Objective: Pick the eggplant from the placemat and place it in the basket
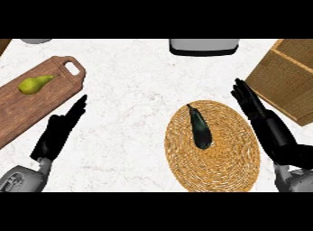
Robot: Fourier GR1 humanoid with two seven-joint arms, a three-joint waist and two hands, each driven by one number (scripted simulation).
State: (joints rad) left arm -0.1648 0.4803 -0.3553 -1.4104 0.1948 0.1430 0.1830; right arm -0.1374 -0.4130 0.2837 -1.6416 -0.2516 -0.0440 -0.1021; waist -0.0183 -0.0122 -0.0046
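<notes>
As the view is read from its left edge, a wooden cutting board (16, 115) lies slantwise on the white marbled surface (132, 90), with a green pear (35, 84) on its upper part, near the handle cut-out. Just beside the board's right edge is the left hand (55, 133). Its fingers are straight and held together, pointing up and to the right, and it holds nothing.

At the far edge, centre, a grey object with a dark base (204, 46) is partly cut off. Its kind cannot be determined.

Right of centre lies the round woven placemat (215, 171). The eggplant (199, 127) rests lengthwise on the placemat's upper half, narrow end toward the far edge, apart from both hands.

Just beside the placemat's right rim is the right hand (265, 122). Its fingers are straight and slightly spread, pointing toward the far edge, and it holds nothing. Its fingertips are near the lower-left corner of the woven basket (298, 76), which occupies the upper right and is partly out of view.

Task status: no step is complete. The eggplant is not yet grasped and is not in the basket. Remaining steps, by judgement:
1. Bring the right hand, the nearer one, over the eggplant.
2. Close on the eggplant.
3. Lift it.
4. Carry it right.
5. Release it in the basket.
</notes>
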